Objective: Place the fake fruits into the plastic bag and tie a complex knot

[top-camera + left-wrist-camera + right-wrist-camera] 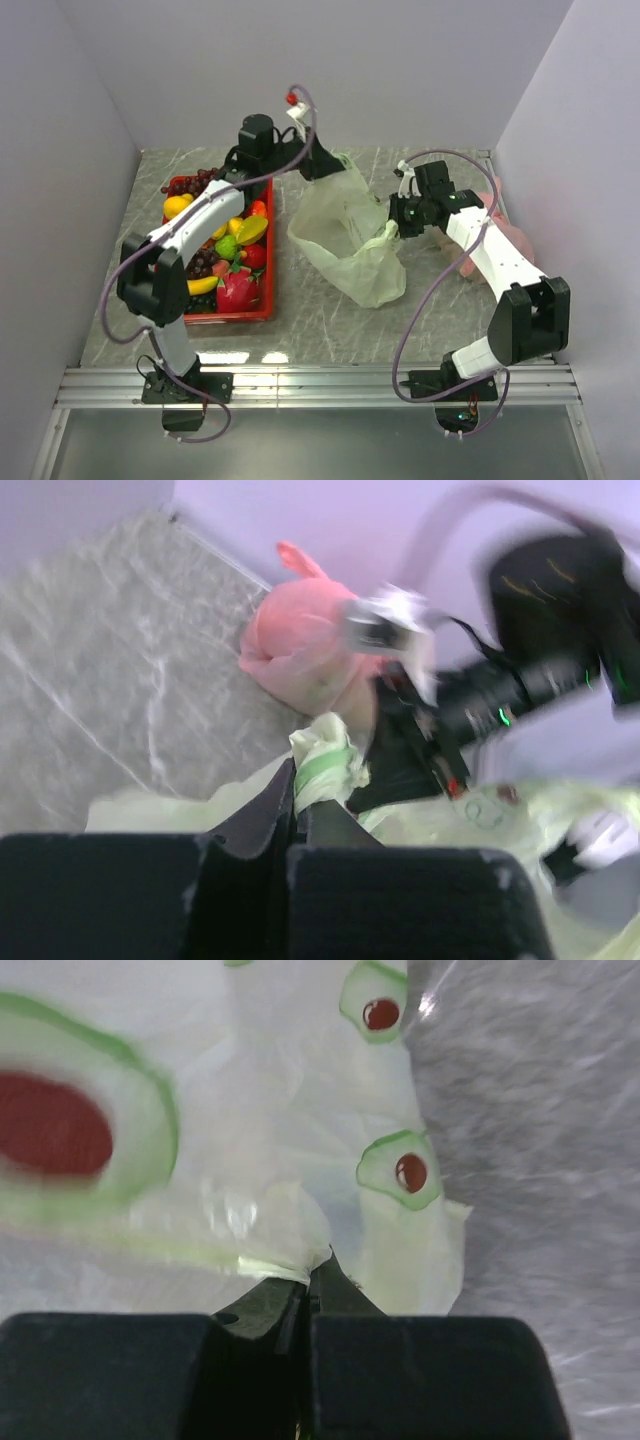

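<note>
A grey marbled table [330, 320] is seen between pale lilac walls. At nine o'clock the fake fruits [228, 250] are heaped in a red tray [230, 318]; none is seen in the plastic bag [345, 225], which is spread slack at the centre. Its bunched handle at eleven o'clock is pinched by the left gripper [295, 800], its three o'clock edge by the right gripper [308, 1285]. A pink bag [505, 238] is seen at three o'clock. Filling and the knot are judged not yet begun

Pale-green plastic bag [345, 235] with avocado motifs, red crate [270, 280], pink bag [300, 645].
</note>
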`<move>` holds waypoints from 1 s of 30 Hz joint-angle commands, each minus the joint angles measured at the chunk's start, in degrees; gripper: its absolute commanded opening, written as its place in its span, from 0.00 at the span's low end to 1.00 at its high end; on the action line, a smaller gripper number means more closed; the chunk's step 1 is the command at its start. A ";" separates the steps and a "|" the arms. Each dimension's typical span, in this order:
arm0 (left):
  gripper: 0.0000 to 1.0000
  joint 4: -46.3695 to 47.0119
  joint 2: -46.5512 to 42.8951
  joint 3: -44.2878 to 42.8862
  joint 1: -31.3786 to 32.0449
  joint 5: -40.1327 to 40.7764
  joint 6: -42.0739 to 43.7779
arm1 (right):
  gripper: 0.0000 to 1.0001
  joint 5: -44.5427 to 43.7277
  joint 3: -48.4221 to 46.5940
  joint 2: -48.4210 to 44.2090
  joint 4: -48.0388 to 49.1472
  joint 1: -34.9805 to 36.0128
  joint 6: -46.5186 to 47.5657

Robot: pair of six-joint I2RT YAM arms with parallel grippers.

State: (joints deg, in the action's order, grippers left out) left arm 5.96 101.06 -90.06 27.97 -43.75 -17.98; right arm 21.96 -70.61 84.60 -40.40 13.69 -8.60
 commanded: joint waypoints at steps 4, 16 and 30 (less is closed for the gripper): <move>0.00 13.99 7.57 1.21 -7.66 1.11 -39.24 | 0.00 -7.54 4.60 -5.49 6.47 0.37 11.84; 0.72 -7.67 8.99 -14.76 -8.63 -3.72 -12.91 | 0.00 -7.63 3.02 -5.59 5.25 0.54 6.77; 0.99 -49.54 -6.83 -11.99 -29.44 17.89 19.54 | 0.00 -4.90 3.73 -3.83 2.70 0.46 -3.88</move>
State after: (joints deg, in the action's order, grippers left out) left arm -28.73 96.62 -101.93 -1.41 -33.43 -10.66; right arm 17.43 -65.56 79.92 -36.42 14.22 -10.07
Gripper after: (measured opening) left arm 0.994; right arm 0.006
